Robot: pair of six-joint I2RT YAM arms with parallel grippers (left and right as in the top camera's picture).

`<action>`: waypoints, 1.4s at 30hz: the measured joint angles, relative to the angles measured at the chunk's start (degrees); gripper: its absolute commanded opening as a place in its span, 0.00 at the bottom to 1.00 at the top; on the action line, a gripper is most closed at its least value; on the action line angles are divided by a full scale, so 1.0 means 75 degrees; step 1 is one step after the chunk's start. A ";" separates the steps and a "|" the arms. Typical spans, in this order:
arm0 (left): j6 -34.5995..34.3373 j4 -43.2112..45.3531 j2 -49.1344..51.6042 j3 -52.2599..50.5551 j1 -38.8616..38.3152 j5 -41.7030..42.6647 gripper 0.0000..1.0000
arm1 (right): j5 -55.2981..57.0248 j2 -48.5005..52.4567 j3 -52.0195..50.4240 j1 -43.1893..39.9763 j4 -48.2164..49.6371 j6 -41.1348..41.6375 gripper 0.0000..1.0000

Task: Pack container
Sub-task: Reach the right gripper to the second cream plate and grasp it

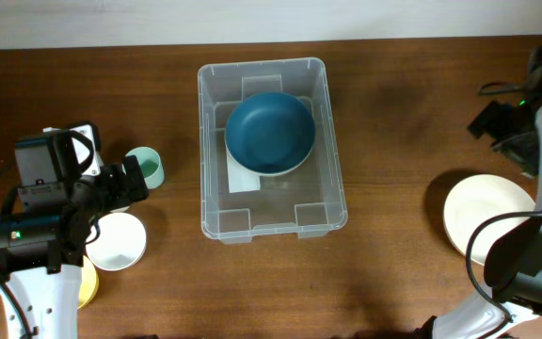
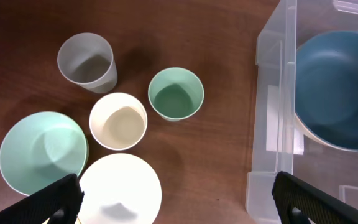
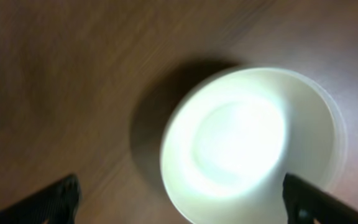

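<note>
The clear container (image 1: 216, 193) stands at the table's middle, with a dark blue bowl (image 1: 269, 132) inside over a white label (image 1: 243, 179). It also shows in the left wrist view (image 2: 272, 124), with the blue bowl (image 2: 340, 87). My left gripper (image 1: 125, 185) is open and empty, above the table left of the container, its fingers (image 2: 185, 205) spread over a white bowl (image 2: 120, 190). My right gripper (image 1: 503, 121) is open and empty at the far right. In the blurred right wrist view its fingers (image 3: 182, 199) straddle a cream bowl (image 3: 247, 143), apart from it.
Left of the container are a grey cup (image 2: 87, 62), a green cup (image 2: 176, 93), a cream cup (image 2: 118, 120) and a pale green bowl (image 2: 41, 152). The cream bowl (image 1: 487, 218) sits at the right. Something yellow (image 1: 87, 282) lies under the left arm.
</note>
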 measured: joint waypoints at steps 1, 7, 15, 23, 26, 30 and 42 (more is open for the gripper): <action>0.0003 0.0000 0.0000 0.0000 0.0000 0.0000 0.99 | -0.0015 0.0003 -0.0332 0.0015 0.0262 -0.0003 0.99; 0.0000 0.0003 0.0006 0.0000 0.0000 0.0000 0.99 | -0.0108 0.0041 -0.2500 0.0157 0.2294 0.0137 0.99; 0.0003 0.0000 0.0006 0.0000 0.0003 0.0000 0.99 | -0.0108 0.0044 -0.4164 0.0154 0.3908 0.0175 0.94; 0.0003 0.0000 0.0006 0.0000 0.0003 0.0000 0.99 | -0.0114 0.0044 -0.4258 0.0154 0.3993 0.0230 0.39; 0.0003 0.0000 0.0006 0.0000 0.0003 0.0000 0.99 | -0.0117 0.0044 -0.4258 0.0154 0.3995 0.0271 0.28; 0.0003 0.0000 0.0006 0.0000 0.0000 0.0000 0.99 | -0.0134 0.0044 -0.4261 0.0154 0.4051 0.0283 0.04; 0.0003 0.0000 0.0006 0.0000 0.0000 0.0000 0.99 | 0.0111 -0.0050 -0.3759 0.0428 0.3722 -0.0213 0.04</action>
